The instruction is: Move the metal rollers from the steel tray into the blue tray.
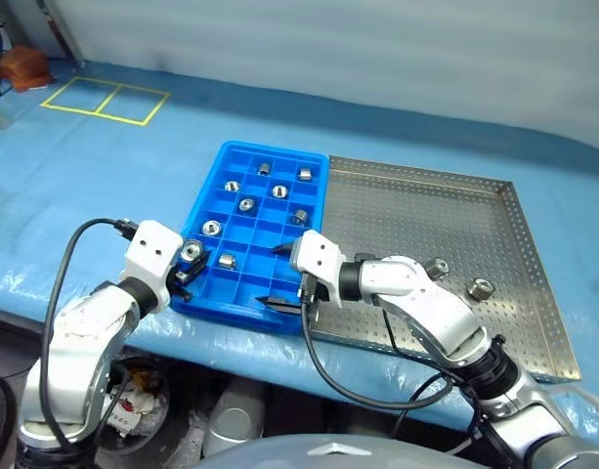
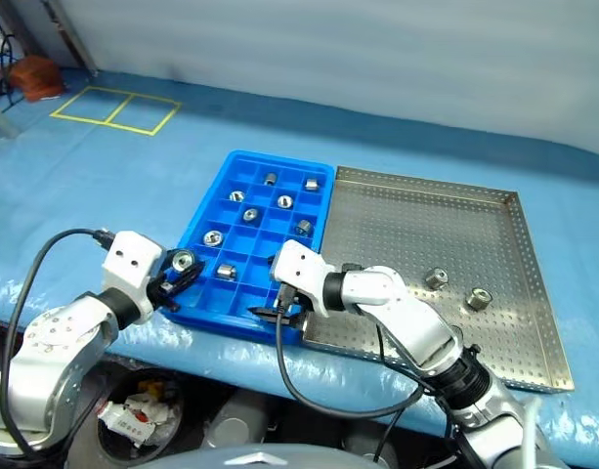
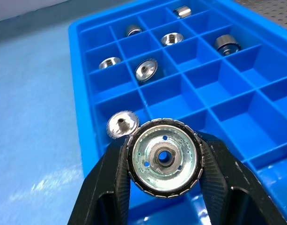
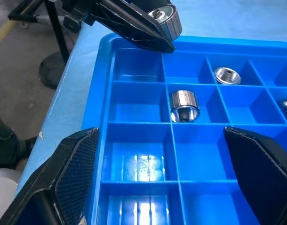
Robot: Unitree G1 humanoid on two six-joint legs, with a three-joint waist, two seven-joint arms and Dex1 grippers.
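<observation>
Left gripper [image 3: 163,161] pinches a roller [image 3: 164,158] by the blue tray's [image 1: 314,168] corner; right gripper [image 4: 166,180] hangs spread, maybe just above it.

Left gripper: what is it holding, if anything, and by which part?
The left gripper holds one metal roller, its two fingers pinching opposite sides of the ribbed outer rim, over the blue tray's near left corner.
</observation>
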